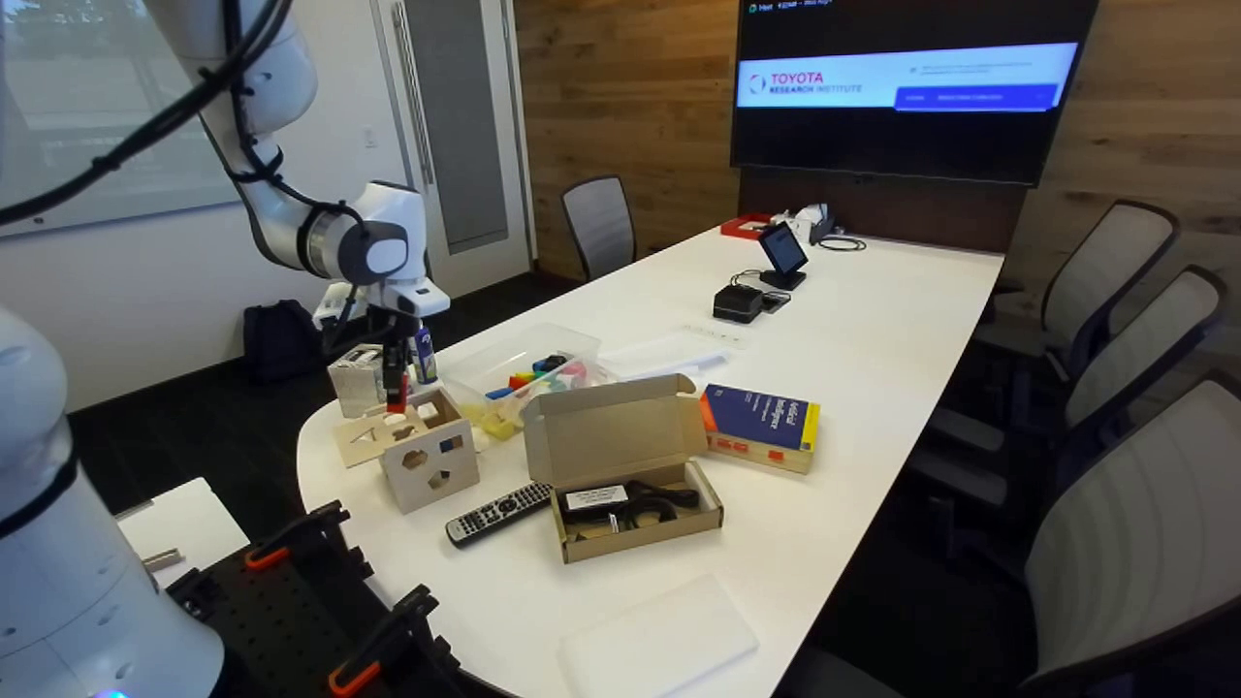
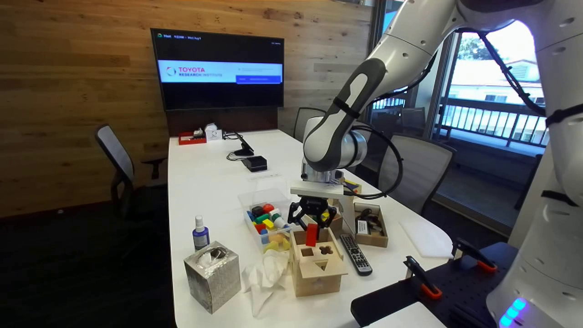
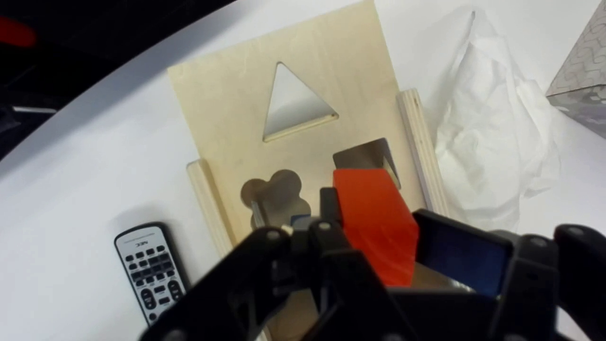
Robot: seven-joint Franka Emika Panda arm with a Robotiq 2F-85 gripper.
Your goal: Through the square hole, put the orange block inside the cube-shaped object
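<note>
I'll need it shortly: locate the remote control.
In an exterior view, the remote control lies on the table between the wooden cube on its left and the open cardboard box on its right.

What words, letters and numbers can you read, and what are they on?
"TOYOTA RESEARCH INSTITUTE": on the big wall screen.
"Meet": top corner of that screen.
"Artificial Intelligence": on the blue book.
"NEC": on the remote, upside down in the wrist view.
Too small or blurred to read: other screen writing, the remote's button marks, the white label in the cardboard box, the spray bottle's label. No numbers are clear.
</note>
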